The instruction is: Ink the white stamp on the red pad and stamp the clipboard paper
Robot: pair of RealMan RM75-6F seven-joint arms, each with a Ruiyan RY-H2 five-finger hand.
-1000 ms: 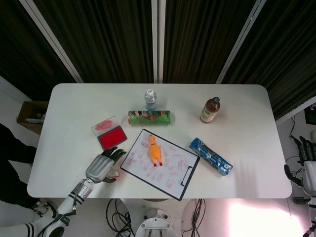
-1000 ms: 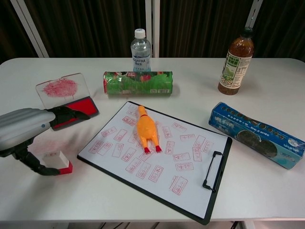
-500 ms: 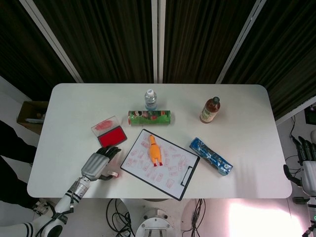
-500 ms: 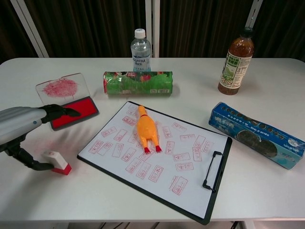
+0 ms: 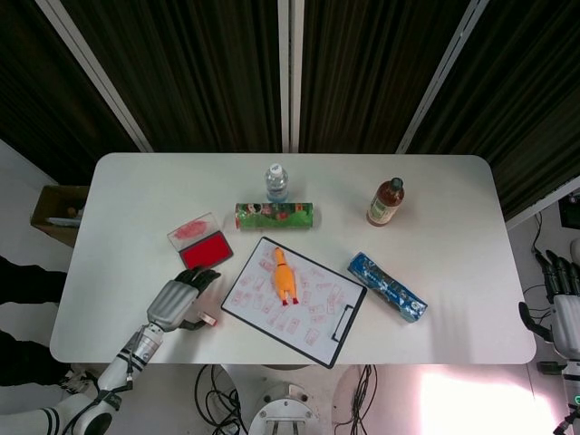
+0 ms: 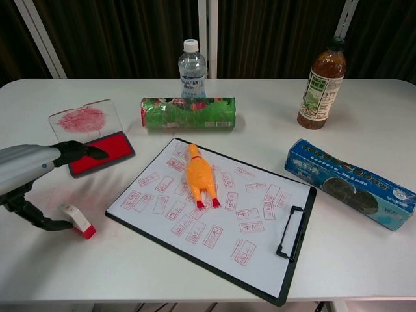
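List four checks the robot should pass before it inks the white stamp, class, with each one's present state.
1. White stamp held by the left hand: not ok, only the thumb is at it.
2. Stamp upright: not ok, tilted on the table.
3. Red pad uncovered: ok, lid open.
4. Clipboard paper free: not ok, a rubber chicken lies on it.
5. Right hand out of the way: ok.

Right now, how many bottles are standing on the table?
2. The clear water bottle stands at the far edge, just behind the green roll. The brown tea bottle stands far right, beyond the blue packet. None appear hidden.
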